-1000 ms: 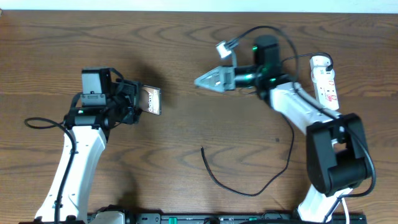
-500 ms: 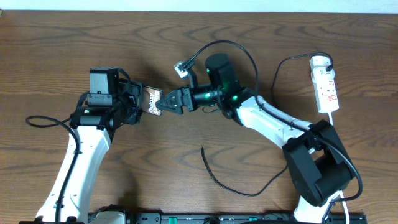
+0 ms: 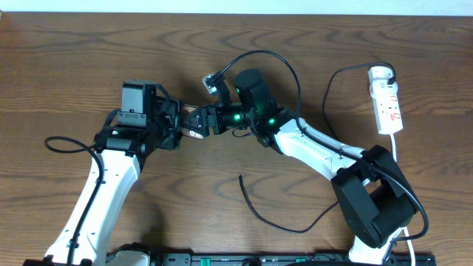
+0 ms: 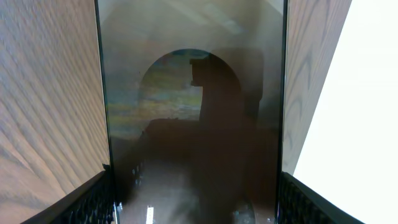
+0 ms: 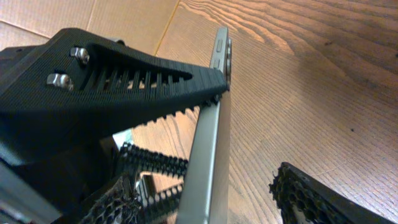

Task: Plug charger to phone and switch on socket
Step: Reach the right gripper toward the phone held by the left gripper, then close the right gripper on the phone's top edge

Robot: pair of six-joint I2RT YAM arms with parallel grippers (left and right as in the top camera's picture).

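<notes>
My left gripper (image 3: pixel 176 124) is shut on the phone (image 4: pixel 193 124), whose shiny dark face fills the left wrist view between the fingers (image 4: pixel 196 208). In the right wrist view the phone (image 5: pixel 211 130) stands edge-on. My right gripper (image 5: pixel 249 134) is open around its free end: both fingers are clear of it. From overhead the right gripper (image 3: pixel 196 122) covers most of the phone (image 3: pixel 192 132). The charger cable (image 3: pixel 295 227) lies loose on the table, its tip (image 3: pixel 240 176) free. The white socket (image 3: pixel 389 107) lies at the far right.
The charger's white plug adapter (image 3: pixel 380 73) sits at the far end of the socket. The right arm's thick black cable (image 3: pixel 262 55) arches above its wrist. The wooden table (image 3: pixel 74 59) runs to the far edge at the back.
The right arm swung left to the phone and its fingers now straddle the phone's end. The left arm moved right with the phone.
</notes>
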